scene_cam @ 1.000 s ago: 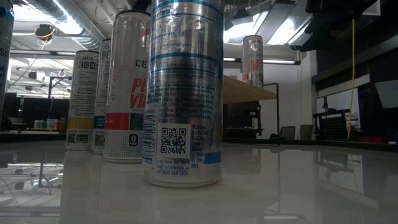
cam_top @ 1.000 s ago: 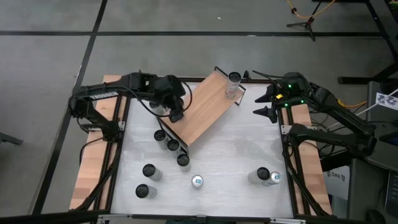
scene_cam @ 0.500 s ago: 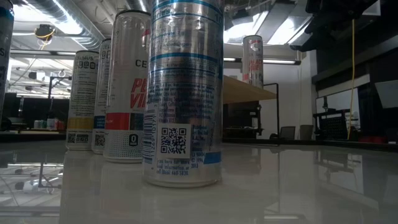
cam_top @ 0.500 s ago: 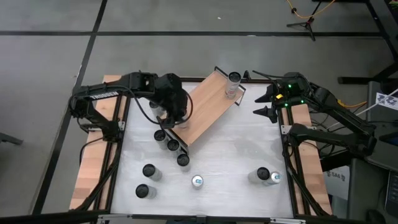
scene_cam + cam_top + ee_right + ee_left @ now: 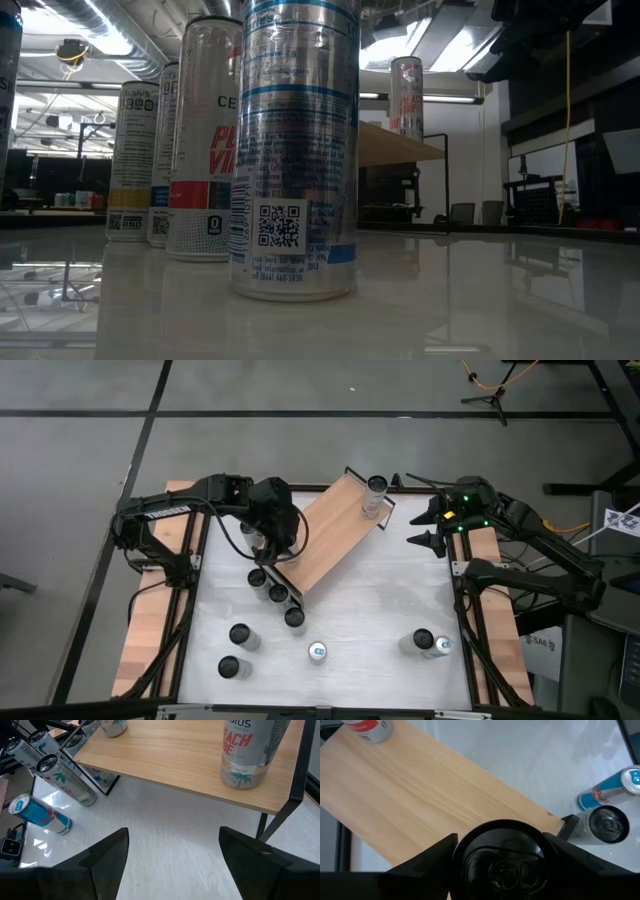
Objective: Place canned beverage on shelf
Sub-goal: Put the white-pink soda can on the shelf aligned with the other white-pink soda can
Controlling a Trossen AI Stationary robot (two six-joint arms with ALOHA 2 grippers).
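The shelf is a light wooden board on black frame ends, lying slantwise across the far half of the table. One silver can stands on its far right end, also in the right wrist view. My left gripper hangs over the shelf's near left end, shut on a dark-topped can. My right gripper waits open at the far right, facing the shelf with nothing between its fingers. My left gripper holds the can between its two fingers, one on each side of the can's upper wall. The fingers slant down from the table's left. The can is top up; its bottom shows at the board, but I cannot tell whether it rests there.
Three cans stand in a row along the shelf's near edge, one of them in the left wrist view. More cans stand near the front edge. One of them fills the low view.
My left gripper has rolled about its own pointing line while staying over the shelf's left end, and the can has stayed between its fingers.
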